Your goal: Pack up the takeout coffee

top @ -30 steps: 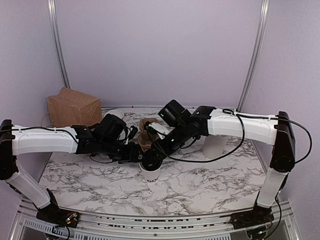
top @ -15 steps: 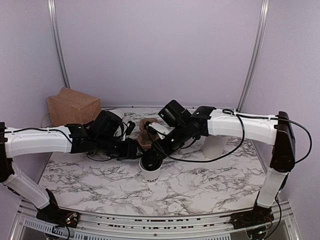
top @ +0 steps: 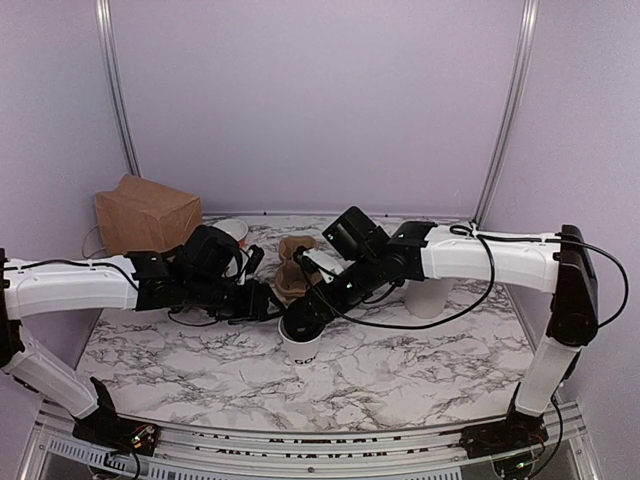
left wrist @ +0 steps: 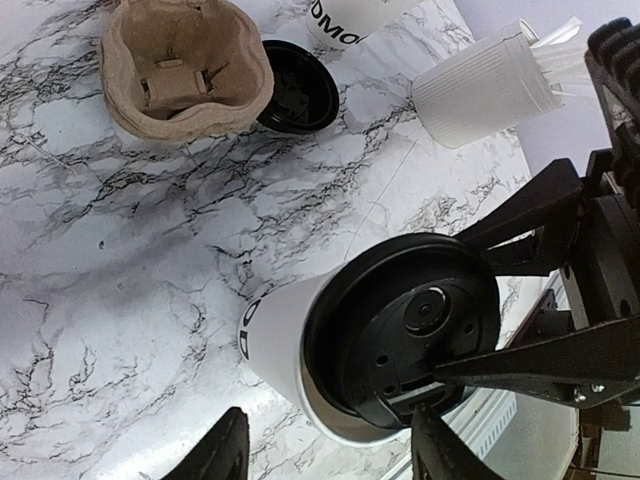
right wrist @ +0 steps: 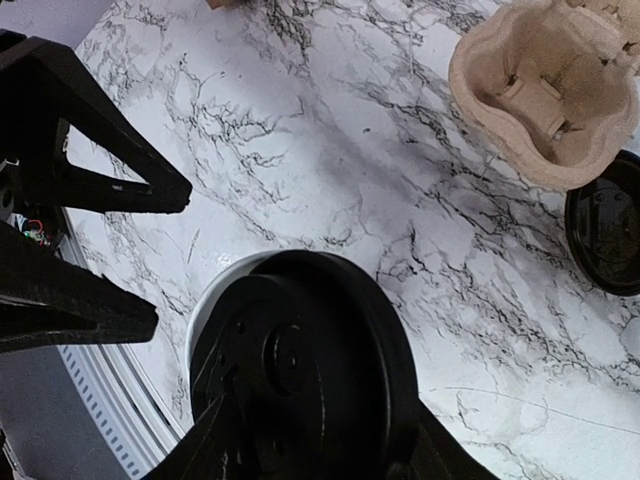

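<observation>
Leftward drew the left arm. From above, the left gripper sat just beside the takeout coffee on the table. Left wrist: its fingers stood spread, clear of it, probably yielding. Right wrist: the right gripper pinched the lid, seemingly taking it off.

White arm links, black joints, looping black cables.

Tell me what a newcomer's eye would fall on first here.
At the centre stands a white paper cup: the right gripper pinches its black lid, while the left gripper hovers open beside it. Behind the cup sits an empty pulp cup carrier, and a brown paper bag stands at the rear left.
</observation>
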Motion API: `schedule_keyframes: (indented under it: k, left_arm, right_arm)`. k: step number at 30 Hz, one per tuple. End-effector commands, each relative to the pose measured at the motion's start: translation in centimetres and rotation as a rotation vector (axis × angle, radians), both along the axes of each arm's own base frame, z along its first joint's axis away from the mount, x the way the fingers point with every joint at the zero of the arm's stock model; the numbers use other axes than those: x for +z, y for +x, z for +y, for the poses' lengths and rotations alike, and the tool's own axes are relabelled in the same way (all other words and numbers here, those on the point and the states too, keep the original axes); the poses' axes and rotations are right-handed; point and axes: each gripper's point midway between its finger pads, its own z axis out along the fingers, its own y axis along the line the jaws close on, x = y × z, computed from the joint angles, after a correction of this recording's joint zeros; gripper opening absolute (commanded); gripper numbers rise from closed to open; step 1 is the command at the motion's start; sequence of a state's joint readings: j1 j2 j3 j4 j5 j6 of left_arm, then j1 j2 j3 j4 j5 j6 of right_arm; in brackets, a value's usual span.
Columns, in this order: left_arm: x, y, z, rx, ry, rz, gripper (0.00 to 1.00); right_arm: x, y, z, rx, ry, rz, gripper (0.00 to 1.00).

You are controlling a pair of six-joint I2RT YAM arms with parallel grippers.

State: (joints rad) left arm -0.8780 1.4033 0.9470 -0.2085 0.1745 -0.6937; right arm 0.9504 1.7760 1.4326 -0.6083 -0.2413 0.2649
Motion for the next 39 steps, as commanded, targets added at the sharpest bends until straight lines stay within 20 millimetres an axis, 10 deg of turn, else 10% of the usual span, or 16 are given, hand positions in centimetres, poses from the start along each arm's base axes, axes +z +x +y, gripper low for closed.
schedule_keyframes:
  k: [1,33,39]
  left_arm:
    - [-1.0,-0.1,-0.1,-0.004,0.019,0.023,0.55]
    - [-1.2,0.1,-1.4,-0.04,0.022,0.029,0.55]
    - [-0.8,0.3,-0.7,-0.021,0.025,0.006,0.55]
  right_arm:
    - [2.4,0.5,0.3,-0.025,0.077,-0.035,0.53]
    - [2.5,1.6,-1.3,-0.083,0.078,-0.053,0.48]
    - [3.0,3.5,-4.8,-0.229,0.021,-0.161,0.51]
